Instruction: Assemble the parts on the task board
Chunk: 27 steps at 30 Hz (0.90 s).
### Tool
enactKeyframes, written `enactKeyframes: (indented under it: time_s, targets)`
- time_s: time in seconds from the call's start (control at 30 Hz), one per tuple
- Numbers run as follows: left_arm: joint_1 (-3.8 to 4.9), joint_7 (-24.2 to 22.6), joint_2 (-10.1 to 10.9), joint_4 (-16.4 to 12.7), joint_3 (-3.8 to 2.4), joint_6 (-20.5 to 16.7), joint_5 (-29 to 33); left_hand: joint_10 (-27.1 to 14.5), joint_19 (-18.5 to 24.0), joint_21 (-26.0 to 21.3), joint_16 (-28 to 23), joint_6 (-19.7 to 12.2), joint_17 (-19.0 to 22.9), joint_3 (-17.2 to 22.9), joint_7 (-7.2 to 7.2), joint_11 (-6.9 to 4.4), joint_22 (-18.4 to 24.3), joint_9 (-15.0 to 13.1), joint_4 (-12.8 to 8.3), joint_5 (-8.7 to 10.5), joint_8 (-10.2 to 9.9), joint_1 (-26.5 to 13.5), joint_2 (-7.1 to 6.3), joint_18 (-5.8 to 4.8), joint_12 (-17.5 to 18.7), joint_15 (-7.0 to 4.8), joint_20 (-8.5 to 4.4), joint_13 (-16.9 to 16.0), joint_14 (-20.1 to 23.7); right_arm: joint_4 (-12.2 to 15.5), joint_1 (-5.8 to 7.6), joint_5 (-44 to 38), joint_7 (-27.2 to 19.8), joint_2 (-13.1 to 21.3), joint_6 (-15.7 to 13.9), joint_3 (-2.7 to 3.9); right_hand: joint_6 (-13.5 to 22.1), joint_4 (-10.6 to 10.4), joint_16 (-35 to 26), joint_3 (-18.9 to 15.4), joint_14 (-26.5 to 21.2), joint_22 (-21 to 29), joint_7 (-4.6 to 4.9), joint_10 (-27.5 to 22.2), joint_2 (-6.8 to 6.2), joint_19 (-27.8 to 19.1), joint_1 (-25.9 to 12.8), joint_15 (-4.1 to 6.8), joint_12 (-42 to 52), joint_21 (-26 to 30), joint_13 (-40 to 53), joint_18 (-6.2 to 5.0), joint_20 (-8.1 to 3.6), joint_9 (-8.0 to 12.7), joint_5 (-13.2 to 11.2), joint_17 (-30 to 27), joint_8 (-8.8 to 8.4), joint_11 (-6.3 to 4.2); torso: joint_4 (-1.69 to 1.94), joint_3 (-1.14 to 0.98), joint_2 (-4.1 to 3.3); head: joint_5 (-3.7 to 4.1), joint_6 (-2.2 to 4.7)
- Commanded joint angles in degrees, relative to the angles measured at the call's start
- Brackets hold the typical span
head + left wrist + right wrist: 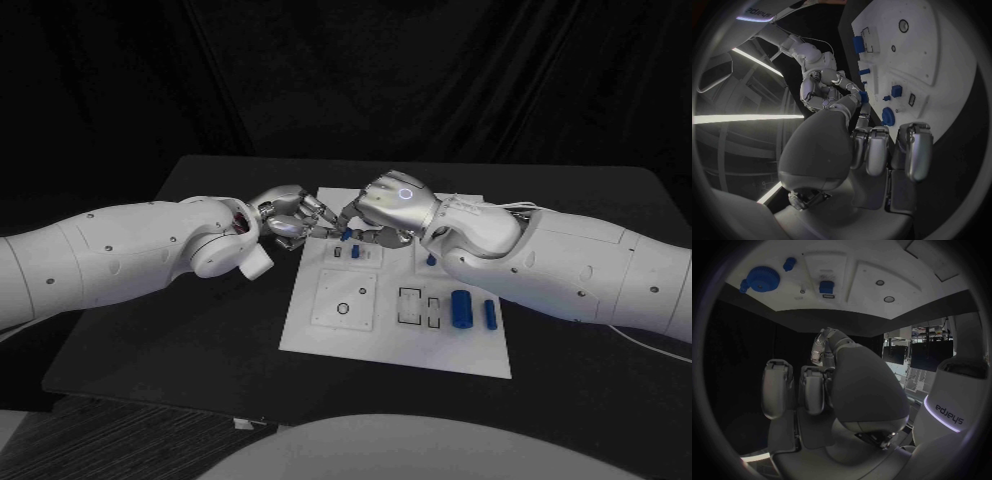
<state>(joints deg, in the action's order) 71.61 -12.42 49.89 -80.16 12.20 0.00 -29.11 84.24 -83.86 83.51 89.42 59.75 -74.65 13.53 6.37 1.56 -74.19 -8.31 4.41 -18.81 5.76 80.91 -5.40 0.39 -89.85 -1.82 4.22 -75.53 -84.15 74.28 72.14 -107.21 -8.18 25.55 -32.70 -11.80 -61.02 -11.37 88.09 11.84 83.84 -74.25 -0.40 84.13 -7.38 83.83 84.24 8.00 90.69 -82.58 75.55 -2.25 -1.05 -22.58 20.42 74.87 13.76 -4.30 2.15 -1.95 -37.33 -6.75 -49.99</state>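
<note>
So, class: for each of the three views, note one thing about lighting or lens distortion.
Head view: dim, the white task board stands out against the black table. Left wrist view: fisheye bends the board's edge; bright light strips streak beside the left hand. Right wrist view: the right hand is dark, the board above it evenly lit.

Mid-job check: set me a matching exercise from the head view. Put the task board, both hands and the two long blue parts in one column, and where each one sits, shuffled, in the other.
Things:
A. task board
B. left hand
C. right hand
D. two long blue parts

Places:
1. lying side by side near the board's right edge
2. flat in the middle of the black table
3. over the board's far edge, reaching in from the picture's right
4. at the board's far left corner, reaching in from the picture's left

Pairs: A-2, B-4, C-3, D-1
</note>
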Motion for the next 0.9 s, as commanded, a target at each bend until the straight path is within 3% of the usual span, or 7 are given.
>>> enactKeyframes:
  time_s: [0.03, 0.43, 0.6, 0.7, 0.87, 0.9]
  targets:
    - [0.01, -1.1, 0.2, 0.0, -0.05, 0.7, 0.5, 5.8, -1.5, -1.2, 0.6, -0.9, -15.4, -1.4, 0.33, 0.35, -13.3, -0.3, -0.1, 0.7, -0.8, -0.4, 1.36, 1.5, -0.1, 0.53, 0.59, -14.5, -5.8, -0.2, -0.12, -0.5, 0.9, 0.0, 0.5, 0.04, -1.7, 0.3, 0.3, 0.7, 5.4, -13.7, 0.17, 5.9, 1.59, 2.8, -2.2, 0.3, -0.7, -1.5, 14.4, 0.7, -0.5, -5.8, 2.3, 11.3, 3.37, -0.31, 0.0, 0.0, 0.01, -0.29, -0.01]
    - [0.05, -1.7, 1.6, -0.2, -0.05, -0.5, -0.4, 5.8, -0.5, -2.6, 0.6, -3.1, -15.4, -2.0, 1.05, 1.01, -12.8, 0.0, -0.1, 0.97, -1.3, 0.0, 1.11, 1.83, -0.1, 1.13, 1.15, -14.5, -5.8, -0.9, 0.26, -0.5, 1.1, -0.2, 1.7, 0.04, -1.8, 0.4, 0.3, 0.8, 5.4, -13.7, 0.17, 5.9, 1.58, 2.8, -2.3, 0.3, -0.7, -1.5, 14.4, 0.7, -0.49, -6.2, 2.5, 11.3, 3.54, -0.3, 0.09, 0.11, -0.05, -0.95, -0.01]
    - [0.51, -2.4, 3.7, -1.0, -0.05, -3.1, -6.1, 5.2, 0.5, -4.2, 0.6, -6.0, -15.4, -3.2, 1.71, 1.58, -12.3, 0.3, 0.6, 3.44, -1.6, -0.3, 0.81, 2.2, 0.6, 1.7, 1.76, -13.9, -5.8, -2.0, 1.82, -0.5, 1.5, -0.9, 4.0, 0.04, -1.8, 0.5, 0.2, 0.9, 5.4, -13.7, 0.22, 5.9, 1.5, 2.7, -2.3, 0.29, -0.7, -1.3, 14.4, 0.66, -0.49, -6.4, 2.5, 11.2, 3.58, -0.28, 0.17, 0.24, -0.11, -1.6, -0.01]
    - [1.08, -2.7, 5.1, -1.8, -0.05, -4.7, -9.3, 4.1, 0.9, -4.8, 0.6, -7.0, -15.4, -3.5, 1.89, 1.75, -12.2, 0.4, 0.8, 3.68, -1.5, 0.0, 0.8, 2.34, 2.0, 1.86, 1.94, -12.7, -5.8, -2.9, 3.2, -0.6, 2.3, -1.5, 6.4, 0.04, -1.8, 0.7, 0.2, 1.0, 5.3, -13.6, 0.3, 5.9, 1.36, 2.7, -2.3, 0.26, -0.7, -1.3, 14.4, 0.64, -0.47, -6.6, 2.1, 11.1, 3.59, -0.2, 0.23, 0.35, -0.15, -2.23, -0.01]
    - [2.31, -3.3, 6.7, -3.1, -0.05, -8.2, -14.5, 1.2, 2.1, -6.5, 0.6, -8.5, -15.4, -4.4, 2.04, 1.95, -11.6, 0.7, 1.7, 3.81, -1.0, 0.3, 0.67, 2.74, 5.9, 2.04, 2.23, -9.5, -5.8, -5.1, 5.3, -5.0, 2.9, -2.6, 9.0, 0.05, -1.7, 1.0, 0.2, 1.3, 5.4, -13.6, 0.42, 5.9, 1.23, 2.7, -2.2, 0.2, -0.7, -1.2, 14.4, 0.63, -0.44, -6.9, 1.8, 11.2, 3.54, -0.1, 0.54, 0.79, -0.28, -3.11, -0.01]
    - [2.67, -3.3, 7.0, -3.5, -0.05, -9.0, -16.1, 0.5, 2.4, -6.9, 0.6, -8.7, -15.4, -4.7, 2.04, 1.91, -11.5, 0.7, 2.0, 3.38, -0.8, 0.1, 0.55, 2.84, 6.9, 2.06, 2.25, -8.8, -5.8, -5.7, 5.69, -6.4, 2.8, -2.8, 9.2, 0.05, -1.7, 1.0, 0.2, 1.3, 5.4, -13.6, 0.42, 5.9, 1.23, 2.7, -2.2, 0.2, -0.7, -1.2, 14.4, 0.63, -0.44, -6.9, 1.8, 11.2, 3.54, -0.1, 0.49, 0.74, -0.27, -3.32, -0.01]
